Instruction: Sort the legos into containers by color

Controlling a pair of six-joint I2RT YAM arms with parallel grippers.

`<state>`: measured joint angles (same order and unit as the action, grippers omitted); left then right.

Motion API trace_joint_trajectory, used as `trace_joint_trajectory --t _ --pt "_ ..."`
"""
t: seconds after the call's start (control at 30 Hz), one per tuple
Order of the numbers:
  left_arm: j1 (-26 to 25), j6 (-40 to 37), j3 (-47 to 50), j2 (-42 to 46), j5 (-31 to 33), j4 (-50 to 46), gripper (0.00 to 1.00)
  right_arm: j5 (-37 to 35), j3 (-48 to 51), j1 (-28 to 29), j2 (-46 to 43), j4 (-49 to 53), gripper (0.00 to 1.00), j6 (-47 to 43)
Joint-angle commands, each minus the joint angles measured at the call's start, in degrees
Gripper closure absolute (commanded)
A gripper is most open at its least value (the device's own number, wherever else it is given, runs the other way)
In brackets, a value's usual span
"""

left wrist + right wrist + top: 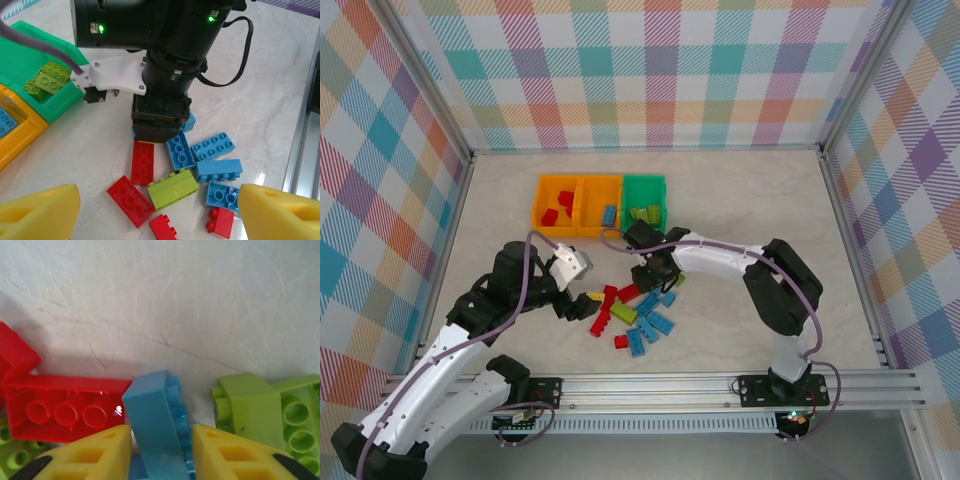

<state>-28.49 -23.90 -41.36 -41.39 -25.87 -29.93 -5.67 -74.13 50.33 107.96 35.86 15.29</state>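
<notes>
Three containers (601,178) stand in a row behind the scattered legos (638,315), each seemingly holding a few.

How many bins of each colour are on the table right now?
Orange bins: 2
Green bin: 1
Total: 3

The left arm (430,370) and right arm (720,262) have white links and black joints, each with a looping grey-purple cable (525,262). The right gripper (160,428) has yellow wedge fingers (90,455). Green lights (100,28) glow on a black housing at the upper frame.
</notes>
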Motion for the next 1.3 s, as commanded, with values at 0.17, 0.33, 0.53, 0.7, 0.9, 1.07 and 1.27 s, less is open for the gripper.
trace_joint_trajectory --t 0.17,0.33,0.53,0.7,0.9,1.07,1.27 --pt "-0.4 -0.7 0.7 0.3 0.2 0.9 0.17 -1.4 1.8 0.8 0.5 5.1 0.61 -2.1" --pt "-0.4 -0.4 0.8 0.8 0.2 1.1 0.17 -2.6 0.3 0.8 0.5 3.8 0.73 -1.4" --pt "-0.4 -2.1 2.0 2.8 -1.7 1.8 0.08 -3.4 -2.2 0.8 -4.2 1.4 0.8 -0.6" --pt "-0.4 -3.3 4.0 5.9 0.2 3.3 0.01 -4.1 -7.5 0.2 -6.9 -3.8 0.8 -1.0" --pt "-0.3 -0.9 5.6 8.3 13.5 5.5 0.0 -7.0 -19.7 -2.3 1.1 -8.8 0.79 -2.4" --pt "-0.3 4.2 6.3 9.5 27.6 7.7 0.0 -7.7 -28.8 -3.6 9.4 -12.1 0.79 -5.1" --pt "0.3 7.3 6.1 9.6 35.4 8.2 0.0 -9.7 -40.1 -4.4 19.2 -11.4 0.78 -6.1"
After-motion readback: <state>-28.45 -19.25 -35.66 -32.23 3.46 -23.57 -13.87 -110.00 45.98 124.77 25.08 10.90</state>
